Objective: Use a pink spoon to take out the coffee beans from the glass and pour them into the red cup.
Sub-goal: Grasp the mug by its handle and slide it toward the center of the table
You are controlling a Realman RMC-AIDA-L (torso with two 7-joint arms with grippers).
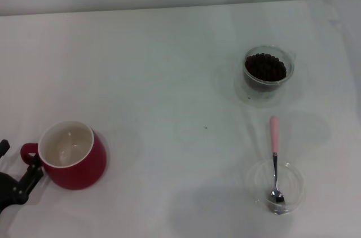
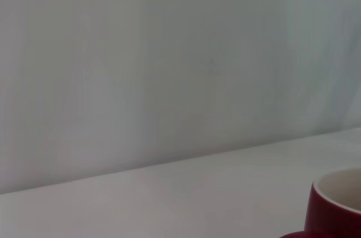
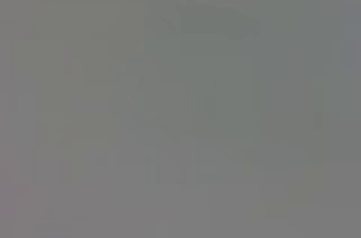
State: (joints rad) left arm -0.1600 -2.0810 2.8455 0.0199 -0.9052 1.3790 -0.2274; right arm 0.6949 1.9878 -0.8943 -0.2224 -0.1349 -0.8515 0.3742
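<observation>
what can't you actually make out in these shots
- Right pincer: in no view; the right wrist view is a featureless grey blur.
- Left pincer: cut off by the head view's edge beside the red cup; open or shut unclear.
- Red cup in the left wrist view: cut off at the corner, handle barely seen.

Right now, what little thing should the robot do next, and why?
Probably close the left gripper on the red cup's handle. The spoon's bowl rests in the clear dish, pink handle free and pointing toward the glass of beans. Nothing holds it. The left gripper waits by the empty red cup.
</observation>
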